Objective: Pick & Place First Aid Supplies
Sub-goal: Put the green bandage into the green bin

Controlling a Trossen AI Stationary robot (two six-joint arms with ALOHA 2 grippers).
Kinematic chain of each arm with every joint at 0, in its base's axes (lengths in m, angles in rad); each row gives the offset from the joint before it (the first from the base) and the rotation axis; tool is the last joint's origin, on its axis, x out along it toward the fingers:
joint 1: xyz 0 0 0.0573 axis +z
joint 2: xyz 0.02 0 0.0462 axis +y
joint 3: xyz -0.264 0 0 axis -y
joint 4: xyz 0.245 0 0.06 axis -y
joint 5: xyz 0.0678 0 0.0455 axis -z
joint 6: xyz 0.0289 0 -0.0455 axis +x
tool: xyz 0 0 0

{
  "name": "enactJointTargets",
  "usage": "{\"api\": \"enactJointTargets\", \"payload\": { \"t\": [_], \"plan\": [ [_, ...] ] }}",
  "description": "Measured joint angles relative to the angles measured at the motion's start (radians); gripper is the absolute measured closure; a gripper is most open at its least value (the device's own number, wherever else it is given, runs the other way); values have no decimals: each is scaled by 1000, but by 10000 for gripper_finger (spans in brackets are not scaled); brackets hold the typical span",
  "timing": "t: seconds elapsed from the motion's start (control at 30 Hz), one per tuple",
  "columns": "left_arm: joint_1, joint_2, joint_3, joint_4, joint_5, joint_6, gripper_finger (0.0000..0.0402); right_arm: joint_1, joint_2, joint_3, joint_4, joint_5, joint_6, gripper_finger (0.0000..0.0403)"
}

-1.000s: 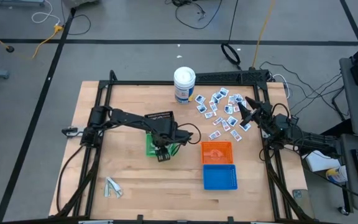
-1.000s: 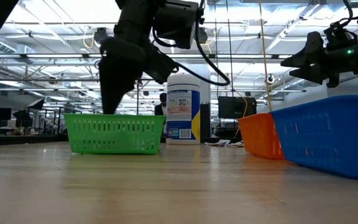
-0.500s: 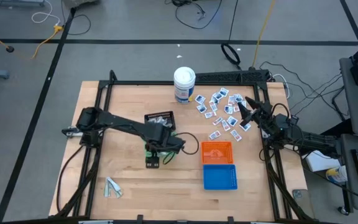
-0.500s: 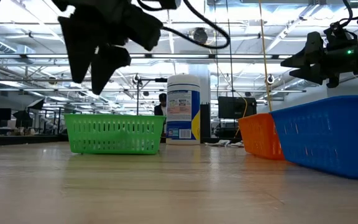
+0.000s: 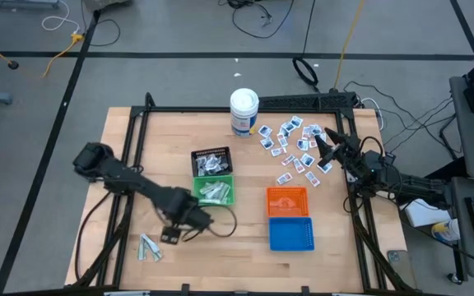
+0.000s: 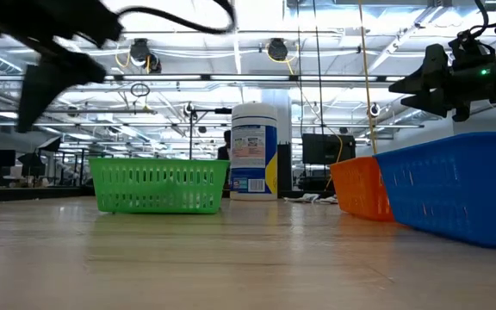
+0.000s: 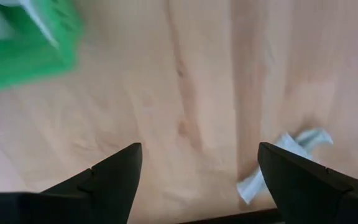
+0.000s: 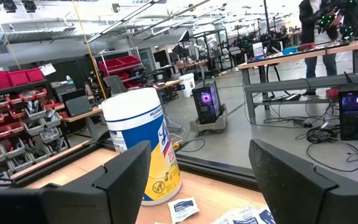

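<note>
Desk [image 5: 245, 234]: pale wood, framed by dark rails; carries all items below.

Left claw [image 5: 169, 237]: near-left part of desk, between green basket and loose strips; fingers spread wide, nothing between them. Poised low over bare wood, pointed toward the strips, probably to collect them next.

Right claw [image 5: 322, 146]: far-right edge of desk, raised above the scatter of square packets; fingers partly open, empty. Apparently waiting.

Strip packets, loose [image 5: 149, 247]: small cluster of pale grey-white narrow strips, near-left corner of desk, well apart from everything else. Flat, thin, slightly crumpled at the ends in the left wrist view [image 7: 284, 158]; likely awkward to pinch off flat wood.

Square packets [image 5: 295, 148]: many small white squares with blue print, spread loosely on far-right part of desk, just right of canister. Some overlapping, most lying flat. Not yet sorted.

Black basket [image 5: 211, 159]: centre of desk, far side of green basket and touching it; holds pale packets.

Green basket [image 5: 214, 191]: centre of desk; holds a heap of pale strips, evidently the sorting place for that kind.

Orange basket [image 5: 287, 201]: right of centre, looks empty. Blue basket [image 5: 291, 233]: touching its near side, also looks empty; presumably reserved for other kinds.

Canister [image 5: 243, 112]: white, blue-yellow label, upright at far edge; not part of the sorting.
</note>
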Motion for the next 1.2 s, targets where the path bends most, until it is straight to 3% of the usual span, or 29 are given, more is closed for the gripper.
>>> {"api": "enactJointTargets", "payload": {
  "t": [0.53,1.2],
  "plan": [
    [-210,-141,-218,96,52,-117,70,0,0,0,0,0,0,135],
    [-318,-159,-438,335,122,-247,78,0,0,0,0,0,0,135]
  ]
}}
